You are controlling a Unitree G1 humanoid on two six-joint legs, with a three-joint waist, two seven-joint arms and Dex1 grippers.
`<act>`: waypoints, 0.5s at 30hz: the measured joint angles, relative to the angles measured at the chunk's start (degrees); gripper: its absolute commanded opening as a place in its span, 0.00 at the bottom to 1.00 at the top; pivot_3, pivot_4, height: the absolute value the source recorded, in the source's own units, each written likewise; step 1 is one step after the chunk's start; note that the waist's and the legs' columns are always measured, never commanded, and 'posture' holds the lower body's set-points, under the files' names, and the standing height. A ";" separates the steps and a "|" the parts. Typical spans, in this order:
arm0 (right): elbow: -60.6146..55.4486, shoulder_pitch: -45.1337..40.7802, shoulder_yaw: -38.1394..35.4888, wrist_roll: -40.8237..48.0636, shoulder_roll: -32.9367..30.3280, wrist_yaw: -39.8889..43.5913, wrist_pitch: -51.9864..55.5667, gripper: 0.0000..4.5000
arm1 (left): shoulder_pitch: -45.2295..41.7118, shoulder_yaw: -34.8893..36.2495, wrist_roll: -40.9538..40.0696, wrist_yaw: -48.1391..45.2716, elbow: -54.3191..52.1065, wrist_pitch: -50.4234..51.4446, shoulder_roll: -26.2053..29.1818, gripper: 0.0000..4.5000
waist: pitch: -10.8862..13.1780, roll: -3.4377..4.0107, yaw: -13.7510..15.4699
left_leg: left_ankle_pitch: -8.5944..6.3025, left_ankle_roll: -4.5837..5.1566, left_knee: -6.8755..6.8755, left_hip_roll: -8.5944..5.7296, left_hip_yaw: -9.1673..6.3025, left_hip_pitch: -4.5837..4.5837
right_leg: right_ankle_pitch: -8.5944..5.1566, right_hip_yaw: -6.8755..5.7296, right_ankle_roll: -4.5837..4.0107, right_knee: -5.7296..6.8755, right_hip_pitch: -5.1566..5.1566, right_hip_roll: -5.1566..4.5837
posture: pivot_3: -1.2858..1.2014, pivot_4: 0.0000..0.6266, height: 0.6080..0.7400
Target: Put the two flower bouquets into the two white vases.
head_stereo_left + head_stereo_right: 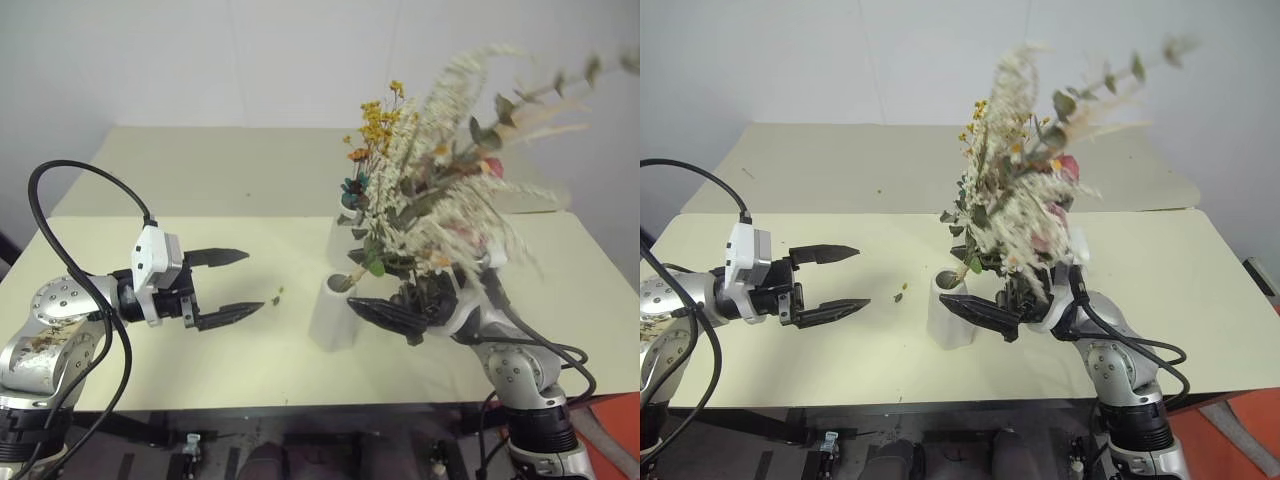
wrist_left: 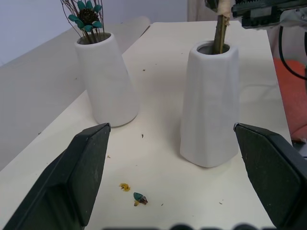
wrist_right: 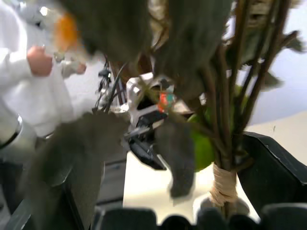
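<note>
Two white vases stand on the cream table [image 1: 150, 380]. In the far vase [image 2: 105, 79] sits the slim spray [image 1: 378, 125] of yellow-orange flowers with a teal bloom [image 2: 88, 14]. The near vase [image 1: 330, 315] holds the stems of the fuller bunch [image 1: 450, 200], which leans to the right above it. My right gripper [image 1: 385, 300] is open just right of the near vase's mouth, its fingers either side of the twine-bound stems [image 3: 223, 184] without clamping them. Further left, my left gripper [image 1: 225, 285] hangs open and empty, pointing at the vases.
Small fallen flower bits [image 2: 139, 198] lie on the table between my left gripper and the near vase. A second cream table [image 1: 230, 160] stands behind, against the white wall. A person in white [image 3: 29, 81] shows in the right wrist view.
</note>
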 measured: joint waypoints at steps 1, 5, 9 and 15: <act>0.00 -0.04 0.11 -1.69 -1.20 0.11 -0.44 1.00 | -0.40 -0.02 0.03 -0.08 0.10 -0.02 -0.12 1.00 | 0.00 0.00 0.02 | 0.00 0.00 0.00 -0.01 0.00 -0.01 | 0.00 0.00 0.01 0.00 0.00 0.00 | 0.52 0.24 1.00; 0.44 -1.15 0.22 -6.08 -4.18 0.34 -1.04 1.00 | -1.10 -0.06 0.33 -0.42 0.75 -0.07 -0.35 1.00 | 0.00 -0.01 -0.01 | 0.00 0.00 0.00 -0.01 0.02 -0.01 | -0.01 0.01 0.01 -0.01 0.00 -0.01 | 0.52 0.24 1.00; 1.13 -3.24 -0.20 -8.10 -8.15 2.02 -1.06 1.00 | -1.19 -0.50 0.86 -0.80 0.89 -0.07 -0.48 1.00 | 0.00 -0.01 0.12 | 0.00 0.00 0.00 -0.01 0.01 -0.02 | -0.01 0.00 0.01 -0.03 0.01 -0.02 | 0.52 0.24 1.00; 2.37 -3.75 -0.25 -14.27 -14.56 4.40 -3.95 1.00 | -0.83 -0.47 0.95 -0.79 0.85 -0.06 -0.47 1.00 | -0.01 -0.02 0.52 | 0.00 0.00 0.00 -0.03 0.02 -0.03 | -0.01 0.00 0.02 -0.04 0.01 -0.03 | 0.52 0.24 1.00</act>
